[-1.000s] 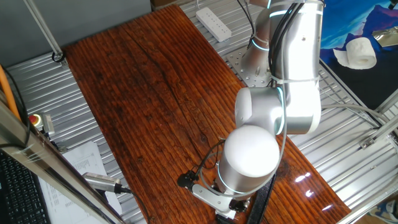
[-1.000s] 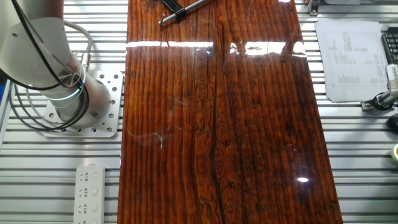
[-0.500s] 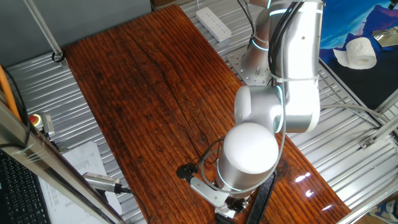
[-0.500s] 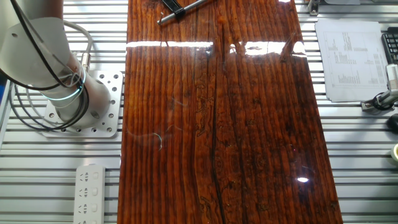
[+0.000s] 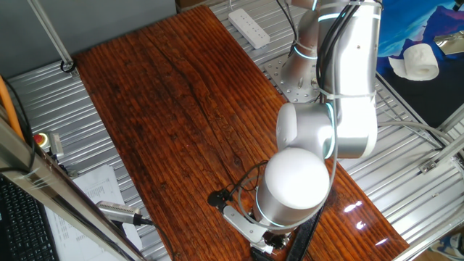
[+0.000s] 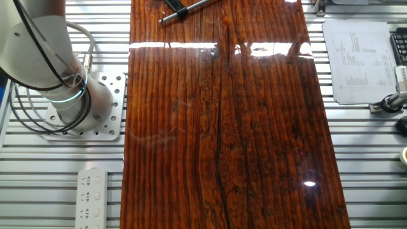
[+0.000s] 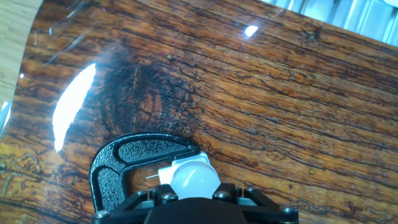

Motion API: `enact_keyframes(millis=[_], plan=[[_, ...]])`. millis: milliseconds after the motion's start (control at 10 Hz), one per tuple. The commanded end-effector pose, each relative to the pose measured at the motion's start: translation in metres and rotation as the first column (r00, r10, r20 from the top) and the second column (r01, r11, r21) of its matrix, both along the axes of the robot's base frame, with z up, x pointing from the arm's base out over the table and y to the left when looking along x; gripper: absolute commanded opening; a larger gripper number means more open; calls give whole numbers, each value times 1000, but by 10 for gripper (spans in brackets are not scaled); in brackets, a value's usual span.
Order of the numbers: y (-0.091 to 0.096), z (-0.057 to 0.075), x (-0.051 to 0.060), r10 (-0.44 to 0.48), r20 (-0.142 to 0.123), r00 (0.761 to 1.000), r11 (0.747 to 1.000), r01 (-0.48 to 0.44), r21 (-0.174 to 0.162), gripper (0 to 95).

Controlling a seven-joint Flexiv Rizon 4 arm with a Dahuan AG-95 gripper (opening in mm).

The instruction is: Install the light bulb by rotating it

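The light bulb (image 7: 194, 179) sits right inside the curve of the black clamp (image 7: 118, 171) on the desk (image 7: 261, 93), just ahead of the end effector (image 7: 194, 198). I'd guess it's light, smooth and fragile, so grip the dome gently. Can't tell if the fingers are closed on it. No readable labels.

Two high cameras share the table (image 5: 167, 109); hand view seemingly close.

Glossy grained wood table (image 7: 261, 93), rough matt black clamp (image 7: 118, 163), smooth white light bulb (image 7: 194, 179).
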State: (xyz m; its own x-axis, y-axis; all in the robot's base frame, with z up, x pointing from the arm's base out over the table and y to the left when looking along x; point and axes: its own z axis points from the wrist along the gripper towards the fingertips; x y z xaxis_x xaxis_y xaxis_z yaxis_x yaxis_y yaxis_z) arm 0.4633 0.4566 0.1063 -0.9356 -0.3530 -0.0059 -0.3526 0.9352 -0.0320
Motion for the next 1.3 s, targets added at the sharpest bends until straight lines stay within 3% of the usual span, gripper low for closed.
enact_keyframes(millis=[100,200,300,600,700,900,1000,1100,1300], plan=[[0,1,0,0,2,1000,1000,0,10,380],[0,1,0,0,2,1000,1000,0,9,380],[0,1,0,0,2,1000,1000,0,10,570],[0,1,0,3,8,1000,1000,-3,12,570],[0,1,0,-5,9,1000,1000,4,21,760],[0,5,1,-13,13,1000,1000,13,27,760],[-3,15,2,-25,10,1000,999,24,35,760],[-7,24,4,-36,8,999,999,35,36,570],[-16,38,5,-94,8,996,995,93,37,570]])
